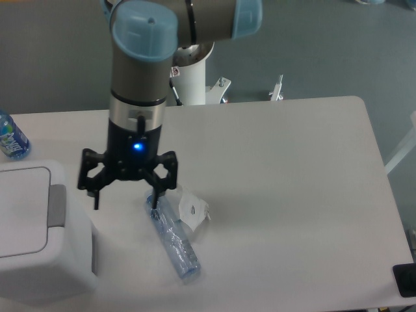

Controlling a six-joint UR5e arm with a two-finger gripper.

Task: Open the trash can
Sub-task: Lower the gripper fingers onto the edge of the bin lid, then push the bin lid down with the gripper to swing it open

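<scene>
The white boxy trash can [39,260] stands at the front left of the table, cut off by the left edge. Its flat inset lid panel [23,211] lies closed, with the grey push tab [57,205] on its right side. My gripper [125,202] hangs above the table just right of the can, fingers spread wide and empty. The left fingertip [95,200] is close to the grey tab, a little to its right. The right fingertip [156,203] is over the top end of the clear crushed plastic bottle [174,240].
The clear crushed bottle lies on the table in front of the gripper, with a white label scrap [194,209] beside it. A blue-labelled bottle [11,138] stands at the far left edge. The arm's white base [190,78] is at the back.
</scene>
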